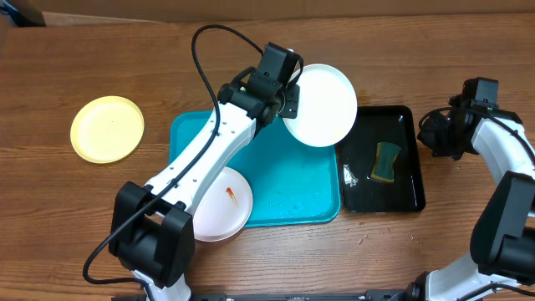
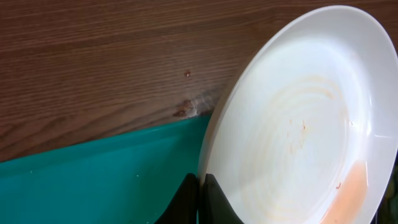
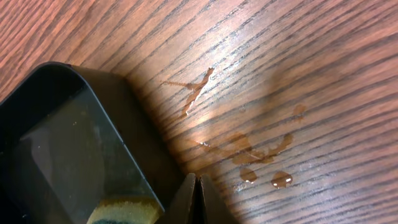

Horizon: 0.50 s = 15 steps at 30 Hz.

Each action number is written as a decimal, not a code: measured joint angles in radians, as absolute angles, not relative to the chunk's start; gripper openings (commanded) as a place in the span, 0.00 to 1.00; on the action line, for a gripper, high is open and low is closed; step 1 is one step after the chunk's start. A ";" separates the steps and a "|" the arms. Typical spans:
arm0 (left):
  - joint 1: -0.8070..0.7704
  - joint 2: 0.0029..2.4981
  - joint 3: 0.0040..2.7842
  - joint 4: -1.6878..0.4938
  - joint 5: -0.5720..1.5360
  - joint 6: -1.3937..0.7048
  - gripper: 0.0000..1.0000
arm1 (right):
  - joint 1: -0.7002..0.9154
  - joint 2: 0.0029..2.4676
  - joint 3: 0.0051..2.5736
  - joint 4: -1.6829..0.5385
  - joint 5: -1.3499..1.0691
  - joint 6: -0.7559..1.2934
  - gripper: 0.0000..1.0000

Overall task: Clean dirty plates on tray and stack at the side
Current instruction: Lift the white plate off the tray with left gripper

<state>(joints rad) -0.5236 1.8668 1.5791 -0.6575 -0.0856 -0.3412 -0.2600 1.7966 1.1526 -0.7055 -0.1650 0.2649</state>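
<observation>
My left gripper (image 1: 290,99) is shut on the rim of a white plate (image 1: 322,104) and holds it tilted above the far right corner of the turquoise tray (image 1: 292,188). In the left wrist view the gripper (image 2: 200,186) pinches the plate (image 2: 305,124), which bears a faint orange smear. A second white plate (image 1: 219,205) with an orange-red smear lies on the tray's front left corner. A pale yellow plate (image 1: 106,128) lies on the table at the left. My right gripper (image 3: 198,193) is shut and empty, just right of the black tray (image 3: 68,143).
The black tray (image 1: 401,180) holds a yellow-green sponge (image 1: 386,161), which also shows in the right wrist view (image 3: 124,211). Water drops (image 3: 267,168) lie on the wood beside it. Cardboard runs along the table's far edge.
</observation>
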 measured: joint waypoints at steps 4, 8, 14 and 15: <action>-0.536 1.867 1.579 -0.643 -0.086 -0.341 0.04 | -0.260 1.797 1.122 -0.716 -0.200 0.265 0.04; -0.542 1.867 1.579 -0.623 -0.086 -0.341 0.04 | -0.261 1.797 1.118 -0.726 -0.207 0.265 0.04; -0.544 1.867 1.579 -0.605 -0.086 -0.341 0.04 | -0.261 1.797 1.118 -0.734 -0.273 0.262 0.04; -0.544 1.867 1.579 -0.605 -0.086 -0.341 0.04 | -0.261 1.797 1.118 -0.734 -0.278 0.261 0.04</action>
